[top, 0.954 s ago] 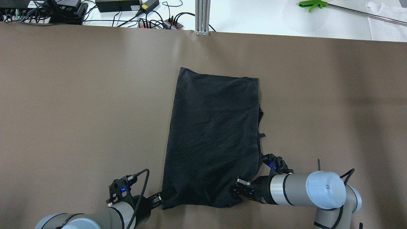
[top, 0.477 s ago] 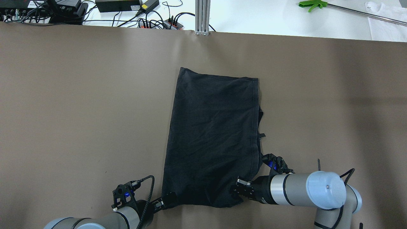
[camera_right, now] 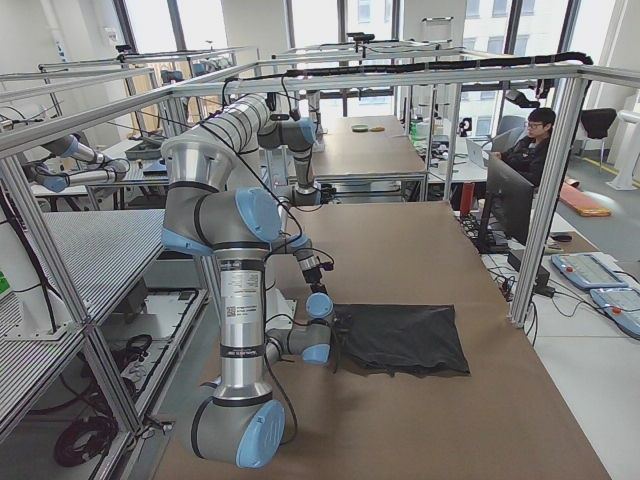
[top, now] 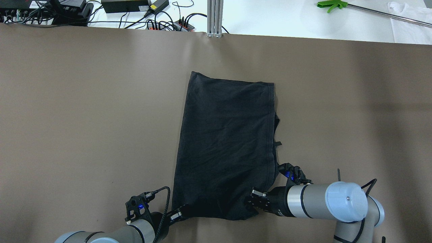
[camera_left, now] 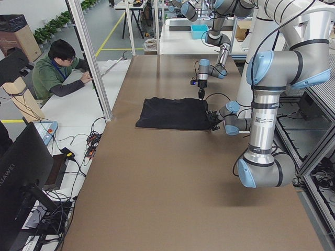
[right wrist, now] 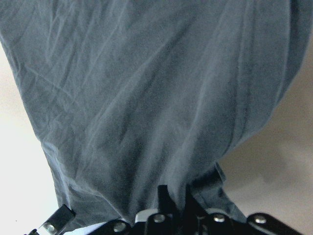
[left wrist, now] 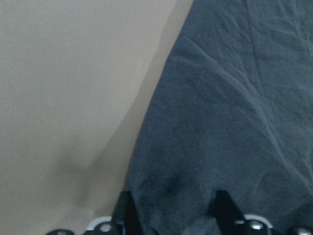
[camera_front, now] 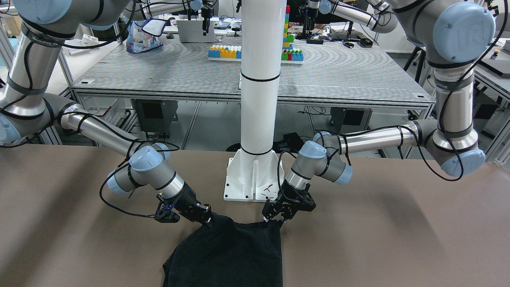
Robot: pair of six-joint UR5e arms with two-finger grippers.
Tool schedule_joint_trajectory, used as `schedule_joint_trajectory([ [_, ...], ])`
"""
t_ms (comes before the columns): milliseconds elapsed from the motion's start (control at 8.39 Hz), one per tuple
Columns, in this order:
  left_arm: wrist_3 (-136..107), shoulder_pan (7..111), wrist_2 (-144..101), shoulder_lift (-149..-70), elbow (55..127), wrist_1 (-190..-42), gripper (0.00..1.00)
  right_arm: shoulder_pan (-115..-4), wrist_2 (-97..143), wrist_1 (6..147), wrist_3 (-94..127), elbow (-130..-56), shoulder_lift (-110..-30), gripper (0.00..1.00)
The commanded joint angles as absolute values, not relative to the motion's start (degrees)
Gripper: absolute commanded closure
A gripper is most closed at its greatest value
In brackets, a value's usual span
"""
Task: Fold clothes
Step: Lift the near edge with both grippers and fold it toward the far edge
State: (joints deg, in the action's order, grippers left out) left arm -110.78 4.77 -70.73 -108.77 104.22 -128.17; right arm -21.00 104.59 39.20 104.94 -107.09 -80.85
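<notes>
The clothes (top: 226, 141) are one plain black piece lying flat mid-table, long side running away from me. My left gripper (top: 177, 215) sits at its near left corner. The left wrist view shows the two fingers (left wrist: 128, 215) apart, with the black fabric (left wrist: 220, 98) spread between them, so this gripper is open. My right gripper (top: 251, 202) is at the near right corner. Its fingers (right wrist: 166, 196) are close together, shut on a pinch of the cloth (right wrist: 146, 98). In the front-facing view both grippers, left (camera_front: 279, 218) and right (camera_front: 207, 219), are at the cloth's (camera_front: 231, 255) raised corners.
The white pillar's base plate (camera_front: 251, 179) stands just behind the cloth's near edge. An aluminium post (top: 215, 17), cables and power boxes (top: 125, 5) and a green tool (top: 332, 4) lie beyond the far edge. A person (camera_left: 57, 73) sits at the side bench.
My left gripper has moved down at the cloth's near left corner. The right arm has stayed still.
</notes>
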Motion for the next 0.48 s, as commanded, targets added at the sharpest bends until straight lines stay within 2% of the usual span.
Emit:
schedule_joint_trajectory([
  [0, -110.74, 4.83, -71.27, -109.34, 104.85, -128.14, 1.0, -21.01, 104.59, 39.2, 104.94, -107.14, -80.95, 1.0],
  [358, -109.26, 5.62, -74.16, -104.53, 111.76, -127.97, 1.0, -21.01, 104.85, 39.03, 104.85, -109.23, -81.65, 1.0],
])
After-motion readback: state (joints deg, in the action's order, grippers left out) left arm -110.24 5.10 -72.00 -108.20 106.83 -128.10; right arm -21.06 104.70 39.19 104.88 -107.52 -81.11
